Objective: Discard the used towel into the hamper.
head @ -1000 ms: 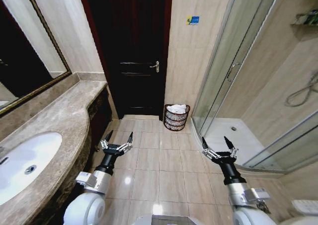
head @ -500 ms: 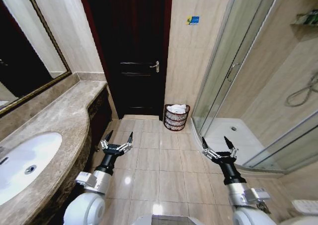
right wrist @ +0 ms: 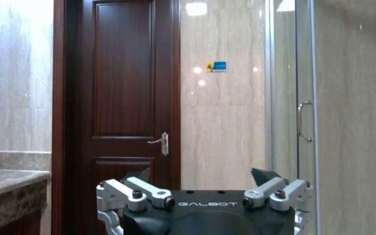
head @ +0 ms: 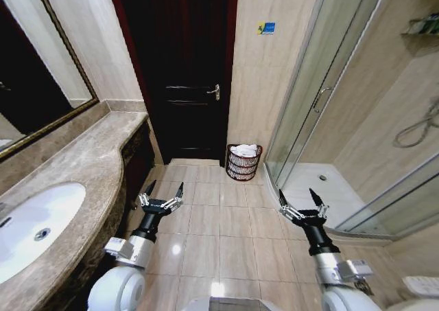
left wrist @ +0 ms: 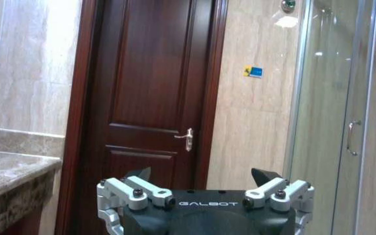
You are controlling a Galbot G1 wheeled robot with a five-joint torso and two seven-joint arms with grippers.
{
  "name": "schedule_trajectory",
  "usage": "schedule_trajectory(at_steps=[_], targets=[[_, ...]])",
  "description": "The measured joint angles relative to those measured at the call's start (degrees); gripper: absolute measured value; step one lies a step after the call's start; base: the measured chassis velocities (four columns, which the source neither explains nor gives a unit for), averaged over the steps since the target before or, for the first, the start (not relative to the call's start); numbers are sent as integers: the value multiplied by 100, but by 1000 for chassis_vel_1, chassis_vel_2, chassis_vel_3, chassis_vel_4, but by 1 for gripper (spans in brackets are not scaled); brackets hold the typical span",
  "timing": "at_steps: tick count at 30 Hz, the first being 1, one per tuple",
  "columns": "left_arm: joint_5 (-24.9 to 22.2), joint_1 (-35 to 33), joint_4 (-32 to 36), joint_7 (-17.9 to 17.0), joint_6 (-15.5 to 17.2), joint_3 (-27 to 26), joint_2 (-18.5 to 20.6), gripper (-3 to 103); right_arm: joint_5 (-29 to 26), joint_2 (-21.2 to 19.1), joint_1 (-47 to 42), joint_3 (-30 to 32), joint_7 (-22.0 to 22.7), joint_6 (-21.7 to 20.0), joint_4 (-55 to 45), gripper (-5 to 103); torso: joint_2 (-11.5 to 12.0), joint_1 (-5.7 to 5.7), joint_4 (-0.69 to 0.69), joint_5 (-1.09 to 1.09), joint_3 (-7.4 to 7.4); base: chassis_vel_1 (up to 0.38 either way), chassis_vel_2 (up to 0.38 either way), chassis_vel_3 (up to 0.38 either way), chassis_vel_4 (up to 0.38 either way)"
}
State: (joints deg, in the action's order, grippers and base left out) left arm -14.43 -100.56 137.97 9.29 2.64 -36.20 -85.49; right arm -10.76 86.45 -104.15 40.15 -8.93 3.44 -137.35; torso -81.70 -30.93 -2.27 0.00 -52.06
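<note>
On the left runs a marble counter (head: 82,167) with a white sink (head: 34,222) set in it, and a mirror (head: 34,71) hangs on the wall above. The left gripper (head: 162,189) hangs over the floor tiles just beside the counter's edge, its two fingers spread wide apart and holding nothing. In the left wrist view the same gripper (left wrist: 202,177) points toward the dark wooden door (head: 180,71).

Near the middle, at the foot of the wall between the door and the glass shower (head: 329,105), stands the hamper (head: 243,162). Something white lies in its top; I think it is the towel (head: 245,150), already inside, but from so far away I cannot be sure.

On the right, the right gripper (head: 301,199) is held over the tiles near the shower's curved base, also spread open and empty; the right wrist view shows it (right wrist: 202,176) facing the door and the shower's glass edge.

If the white cloth is really the towel, the main risk is a needless reach: the hamper is light and made of thin ribs, so a finger pushed among them could catch and tip it over. The right arm is close to the glass, so a wide swing could strike it. The left arm could hit the counter's edge when the base turns.
</note>
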Motion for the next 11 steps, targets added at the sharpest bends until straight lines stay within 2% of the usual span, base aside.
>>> schedule_trajectory(at_steps=[11], targets=[[0, 0, 0, 0, 0, 0, 0, 100, 0, 0, 0, 0, 0, 0, 0, 100, 0, 0, 0, 0, 0, 0, 0, 0, 0]])
